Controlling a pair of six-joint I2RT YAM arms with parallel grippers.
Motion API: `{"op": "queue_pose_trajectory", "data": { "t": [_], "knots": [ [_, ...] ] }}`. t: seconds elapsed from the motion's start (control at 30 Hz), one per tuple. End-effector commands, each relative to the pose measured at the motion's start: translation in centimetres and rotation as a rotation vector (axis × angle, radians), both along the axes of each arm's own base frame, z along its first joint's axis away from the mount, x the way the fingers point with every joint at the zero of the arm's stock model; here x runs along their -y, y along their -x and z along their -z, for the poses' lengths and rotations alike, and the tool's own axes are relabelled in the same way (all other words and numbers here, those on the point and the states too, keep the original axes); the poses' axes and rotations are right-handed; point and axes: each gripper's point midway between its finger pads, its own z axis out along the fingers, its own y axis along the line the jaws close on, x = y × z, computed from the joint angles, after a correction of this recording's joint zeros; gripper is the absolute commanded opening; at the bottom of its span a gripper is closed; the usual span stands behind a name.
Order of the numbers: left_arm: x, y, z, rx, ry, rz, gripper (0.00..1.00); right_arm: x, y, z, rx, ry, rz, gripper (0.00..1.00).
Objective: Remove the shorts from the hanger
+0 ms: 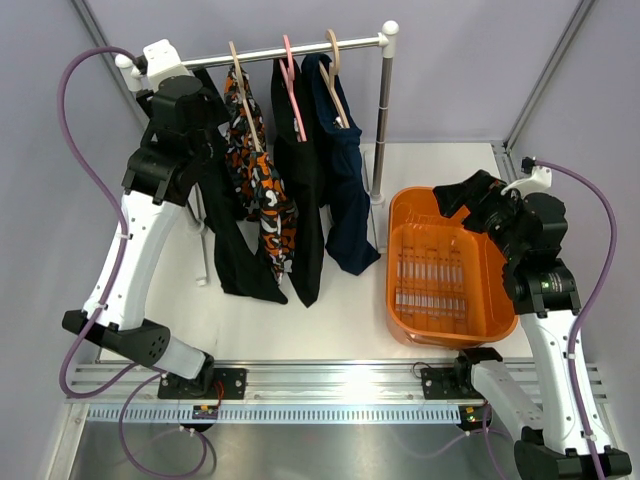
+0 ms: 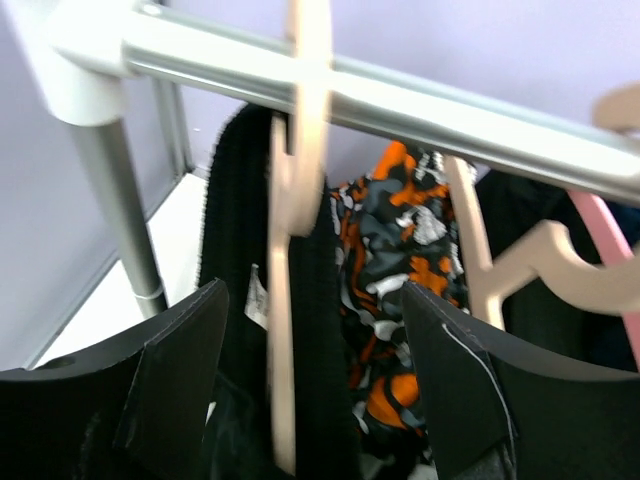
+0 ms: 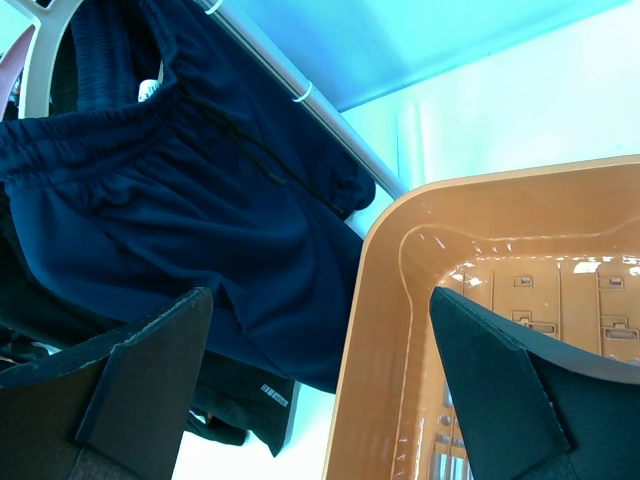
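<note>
Four shorts hang on hangers from a metal rail (image 1: 290, 48): black shorts (image 1: 235, 250) at the left, orange-patterned shorts (image 1: 262, 180), black shorts (image 1: 300, 200), and navy shorts (image 1: 345, 190). My left gripper (image 1: 205, 125) is up at the rail's left end. In the left wrist view it (image 2: 312, 290) is open, its jaws either side of the wooden hanger (image 2: 283, 380) and the leftmost black shorts (image 2: 320, 330), with the patterned shorts (image 2: 400, 260) behind. My right gripper (image 1: 462, 192) is open and empty over the basket's far left corner, with the navy shorts (image 3: 180, 230) in front of it.
An orange plastic basket (image 1: 400, 290) stands on the table at the right, also showing in the right wrist view (image 3: 380, 330). The rail's right post (image 1: 383, 120) stands between the navy shorts and the basket. A pink hanger (image 1: 292, 90) holds the middle black shorts.
</note>
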Motion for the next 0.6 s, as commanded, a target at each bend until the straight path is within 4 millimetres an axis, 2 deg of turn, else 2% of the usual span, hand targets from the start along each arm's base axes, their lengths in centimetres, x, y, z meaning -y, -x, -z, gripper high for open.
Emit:
{"op": "queue_pose_trajectory", "data": {
  "t": [0.0, 0.27, 0.4, 0.57],
  "knots": [
    [-1.1, 0.1, -1.5, 0.052, 0.026, -0.039, 0.73, -0.2, 0.6, -1.6, 0.039, 0.012, -0.022, 0.99],
    [-2.0, -1.3, 0.1, 0.008, -0.004, -0.064, 0.74, -0.3, 0.3, -0.6, 0.008, 0.016, -0.027, 1.00],
    [-2.4, -2.1, 1.0, -0.009, -0.005, -0.073, 0.73, -0.3, 0.3, -0.7, 0.012, 0.021, -0.031, 0.99],
    [-2.3, -3.2, 1.6, -0.021, -0.001, -0.061, 0.67, -0.2, 0.1, -0.5, 0.003, 0.035, -0.029, 1.00]
  ]
}}
